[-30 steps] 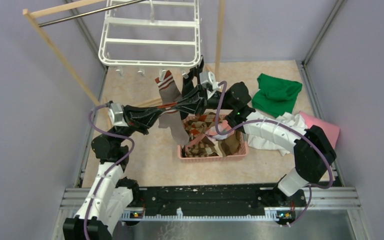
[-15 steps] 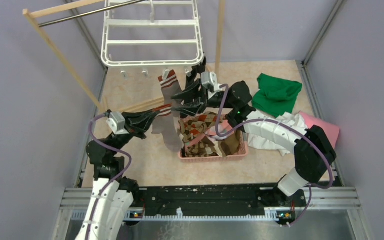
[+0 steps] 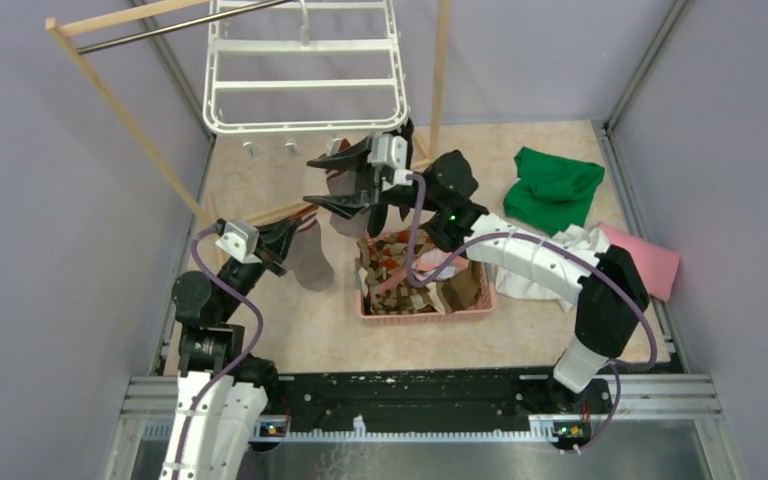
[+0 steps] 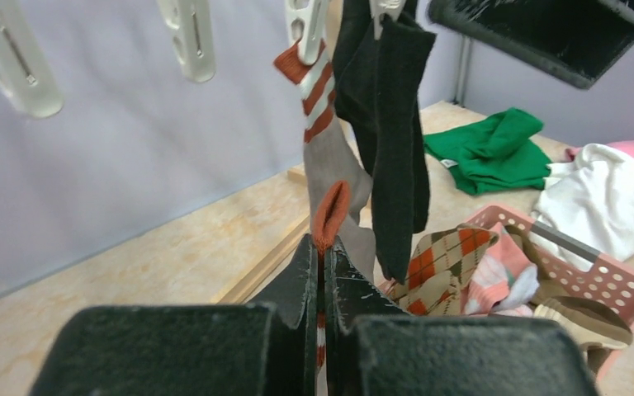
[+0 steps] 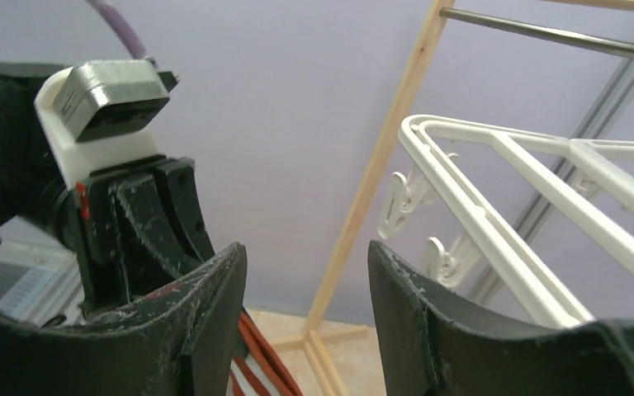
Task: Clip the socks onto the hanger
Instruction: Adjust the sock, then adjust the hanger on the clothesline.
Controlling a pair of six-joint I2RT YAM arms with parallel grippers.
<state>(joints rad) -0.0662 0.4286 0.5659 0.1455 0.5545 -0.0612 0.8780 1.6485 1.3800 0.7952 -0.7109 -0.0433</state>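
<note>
The white hanger (image 3: pixel 305 85) hangs at the top centre, and its frame (image 5: pixel 503 210) and clips show in the right wrist view. A grey-brown sock with an orange-striped cuff (image 4: pixel 320 91) and black socks (image 4: pixel 396 124) hang from its clips. My left gripper (image 3: pixel 290 232) (image 4: pixel 322 243) is shut on another striped grey sock (image 3: pixel 312 265), whose orange end (image 4: pixel 330 210) pokes up between the fingertips. My right gripper (image 3: pixel 312 180) (image 5: pixel 305 264) stands open just under the hanger's near edge, holding nothing. More socks, one of them argyle (image 4: pixel 446 256), lie in the basket.
The pink basket (image 3: pixel 425 310) sits at mid-table below the right arm. Green (image 3: pixel 557 185), white (image 3: pixel 535 265) and pink (image 3: pixel 650 255) cloths lie to the right. The wooden rack's posts (image 3: pixel 440 70) and metal bar flank the hanger. Unused clips (image 4: pixel 190 37) dangle to the left.
My left gripper stayed shut on the striped sock and moved a little left and lower with it. My right gripper opened, let go and swung left under the hanger's edge.
</note>
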